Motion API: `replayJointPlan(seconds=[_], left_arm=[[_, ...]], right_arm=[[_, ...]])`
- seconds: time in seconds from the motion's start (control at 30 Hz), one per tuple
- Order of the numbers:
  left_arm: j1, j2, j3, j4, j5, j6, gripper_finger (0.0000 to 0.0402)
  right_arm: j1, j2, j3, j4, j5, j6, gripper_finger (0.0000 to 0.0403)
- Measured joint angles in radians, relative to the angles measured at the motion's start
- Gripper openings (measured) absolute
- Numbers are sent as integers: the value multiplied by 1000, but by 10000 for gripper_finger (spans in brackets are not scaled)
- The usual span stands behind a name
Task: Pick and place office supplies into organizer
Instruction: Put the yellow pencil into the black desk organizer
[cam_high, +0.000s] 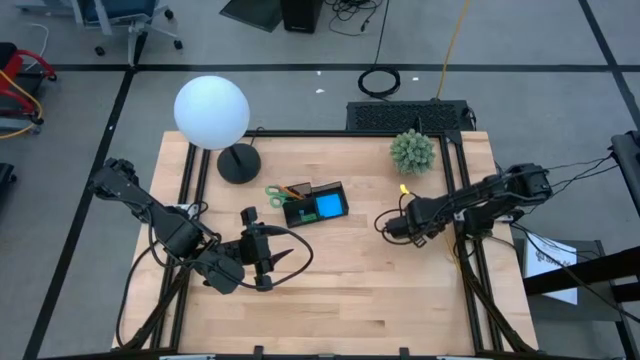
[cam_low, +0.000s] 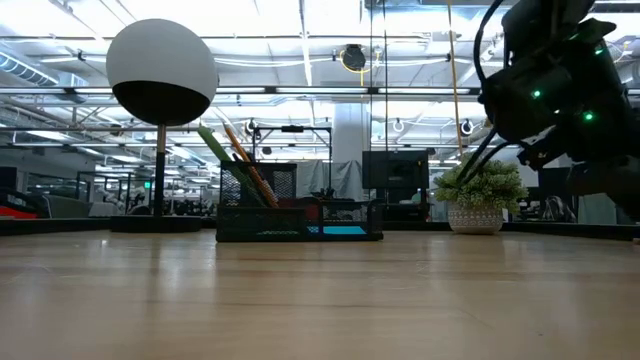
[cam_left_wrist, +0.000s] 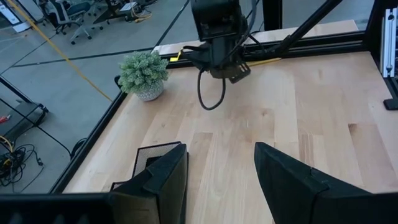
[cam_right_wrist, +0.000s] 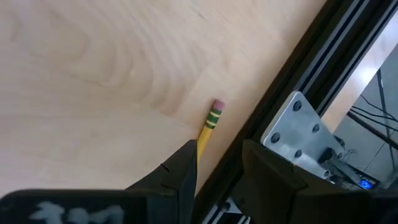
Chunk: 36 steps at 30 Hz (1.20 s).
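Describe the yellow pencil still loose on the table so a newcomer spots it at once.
Start at the light wooden table and follow its black frame rail on the right arm's side. Beside that rail, just past the right gripper, lies the yellow pencil: green-banded, pink eraser, the only loose item there.

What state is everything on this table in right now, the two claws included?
Organizer: flat on the table, partly filled.
Blue sticky pad: lying inside the organizer.
Scissors: standing in the organizer, green handles up.
Yellow pencil: lying loose by the table's edge rail.
Right gripper: fingers partly open, over the pencil, not gripping it.
Left gripper: fingers partly open, empty.
Lamp: upright.
Plant: upright.
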Motion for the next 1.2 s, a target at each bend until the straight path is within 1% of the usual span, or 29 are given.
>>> replayJointPlan(seconds=[0.13,0.33,0.47,0.57,0.63,0.77,0.93,1.0,1.1,1.2], left_arm=[[0,0,0,0,0,0,196],[0,0,0,0,0,-2,196],[0,0,0,-1,0,-2,196],[0,0,0,-1,10,-2,196],[0,0,0,0,28,0,196],[0,0,0,0,32,1,196],[1,0,0,0,32,0,196],[1,0,0,0,32,0,196],[1,0,0,0,33,-1,196],[1,0,0,0,33,-1,196]], right_arm=[[-38,0,0,2,-2,-66,118],[-62,0,-1,12,-15,-110,118],[-80,-1,-42,67,-88,-136,118],[-89,-1,-83,92,-111,-132,118],[-92,-1,-101,94,-98,-129,118],[-88,-14,-103,108,-85,-114,118],[-90,-62,-137,202,-90,-102,118],[-94,-95,-166,257,-113,-100,118],[-108,-134,-211,284,-133,-104,118],[-116,-164,-209,297,-127,-97,118]])
